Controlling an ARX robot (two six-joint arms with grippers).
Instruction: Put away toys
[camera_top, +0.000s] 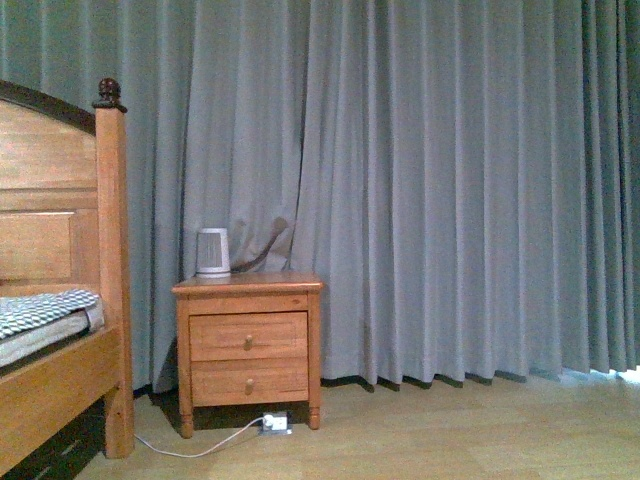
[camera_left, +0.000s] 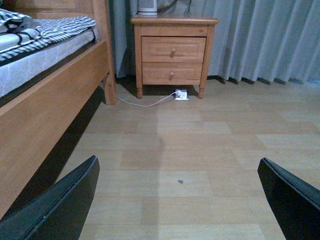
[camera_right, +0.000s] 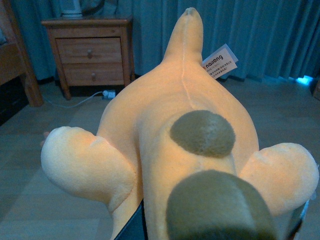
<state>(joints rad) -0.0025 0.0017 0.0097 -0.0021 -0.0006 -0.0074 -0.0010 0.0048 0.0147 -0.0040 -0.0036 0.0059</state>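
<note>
The right gripper (camera_right: 216, 226) clamps the orange-yellow plush toy (camera_right: 182, 95), its fingers (camera_right: 133, 229) mostly hidden, while the left gripper (camera_left: 177, 162) hangs wide open low over the wooden floor (camera_left: 210, 130).

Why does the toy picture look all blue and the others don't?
Right wrist view: a blue cast tints curtain and floor, and the toy fills the frame. Left wrist view: warmer colours, dark shadow under the bed. Front view: dim, slightly grainy, even light.
</note>
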